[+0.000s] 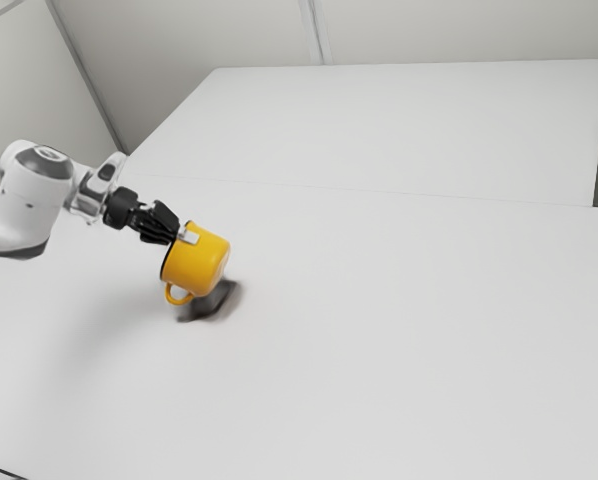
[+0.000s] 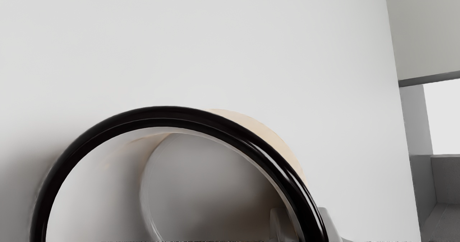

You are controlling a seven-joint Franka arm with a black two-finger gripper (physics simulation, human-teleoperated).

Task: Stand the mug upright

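White table [image 1: 429, 330], smooth and plain, spreading across most of the exterior view. Crossed by a faint seam [image 1: 379, 192] from between nine and ten o'clock over to three. Narrower beyond it, toward twelve. Darkened at eight o'clock, fairly near the centre, by a small soft-edged shadow [image 1: 219, 300].

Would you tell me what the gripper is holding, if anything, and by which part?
The yellow mug, by its black rim, with one finger of the gripper inside and one outside.
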